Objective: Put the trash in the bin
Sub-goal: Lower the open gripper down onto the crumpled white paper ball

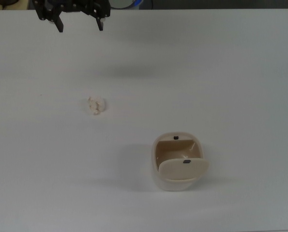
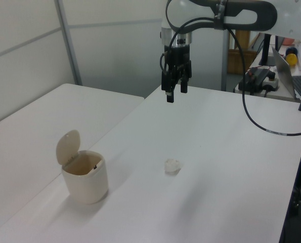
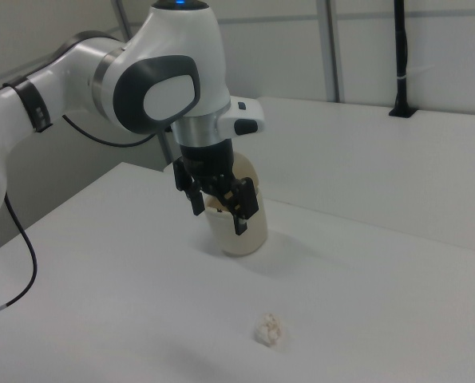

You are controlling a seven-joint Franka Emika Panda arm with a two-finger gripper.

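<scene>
In the left view, nearest me is the bin (image 2: 85, 177), upright on the white table (image 2: 221, 152), flap lid (image 2: 68, 147) swung up, tan inside showing. I see two small dark marks on it in the top view, one on the rim and one on the flap; can't read them as writing. No brand or label legible anywhere.

Next out: the trash (image 2: 173, 166), a lumpy off-white wad, lying loose on the table well apart from the bin, toward the left view's right.

Farther back: the gripper (image 2: 176, 93) hangs above the table, fingers spread, holding nothing, well clear of the trash. In the top view it sits at the top edge, trash (image 1: 96, 105) below it, bin (image 1: 179, 162) toward the top view's lower right.

A black cable hangs from the arm. Behind the table: a laptop (image 2: 292, 78) at the left view's right edge.
</scene>
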